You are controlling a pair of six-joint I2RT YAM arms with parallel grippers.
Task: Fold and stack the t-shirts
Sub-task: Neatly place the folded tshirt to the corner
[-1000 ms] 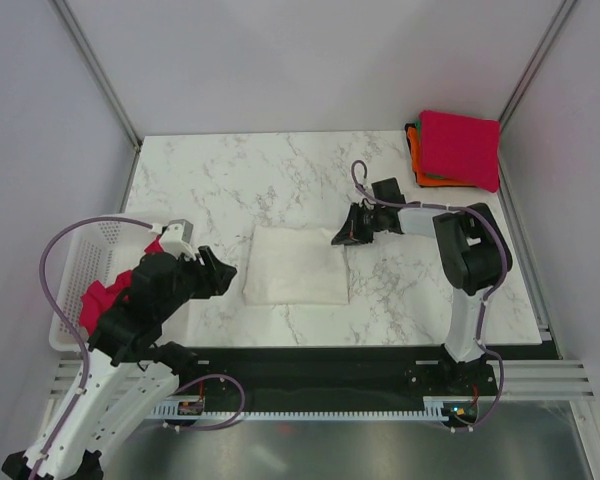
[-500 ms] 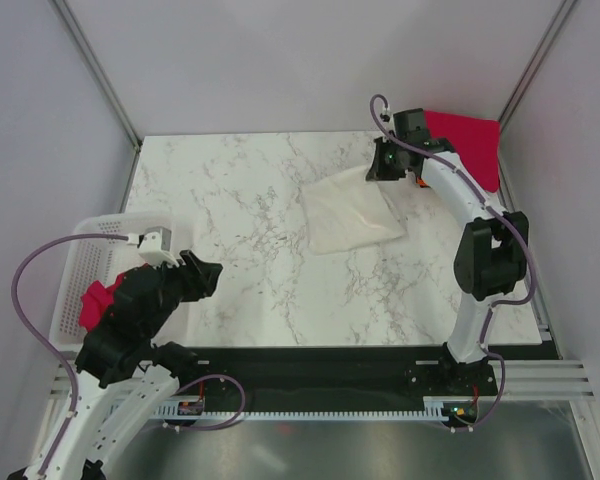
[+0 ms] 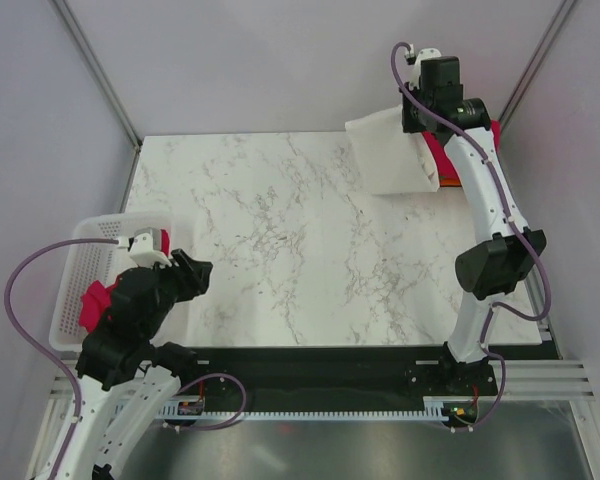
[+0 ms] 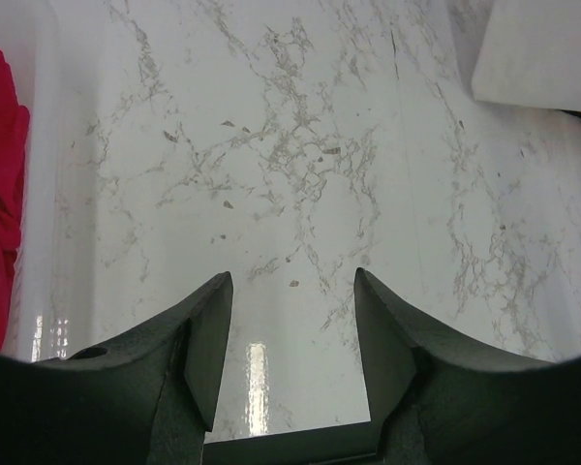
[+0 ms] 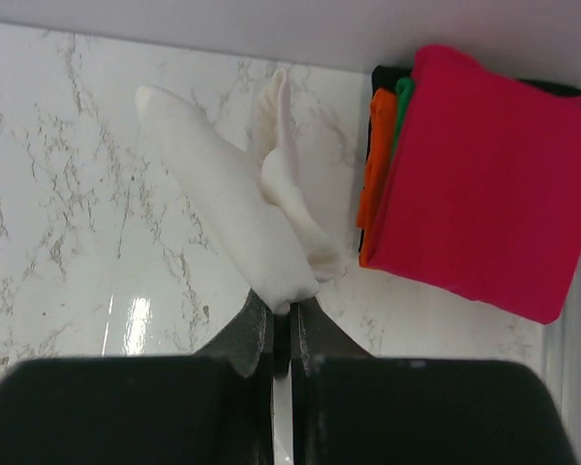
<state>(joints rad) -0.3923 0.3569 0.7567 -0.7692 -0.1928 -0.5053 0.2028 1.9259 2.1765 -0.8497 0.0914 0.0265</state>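
My right gripper [image 5: 284, 308] is shut on an edge of the folded white t-shirt [image 3: 392, 160], which hangs lifted at the back right of the table [image 3: 280, 230]. In the right wrist view the white t-shirt [image 5: 242, 213] dangles just left of a folded stack [image 5: 484, 174] with magenta-pink on top and orange and green edges showing. In the top view that stack [image 3: 450, 160] is mostly hidden behind the shirt and arm. My left gripper [image 4: 292, 291] is open over bare marble, nothing between its fingers. A crumpled magenta t-shirt [image 3: 93, 303] lies in the basket.
A white plastic lattice basket [image 3: 80, 260] stands at the table's left edge beside my left arm. Grey walls with metal corner posts close in the back and sides. The black rail with both arm bases runs along the near edge.
My right arm has carried the folded white t-shirt from the table's middle up and back toward the stack at the far right corner. The left gripper has moved only slightly to the left.
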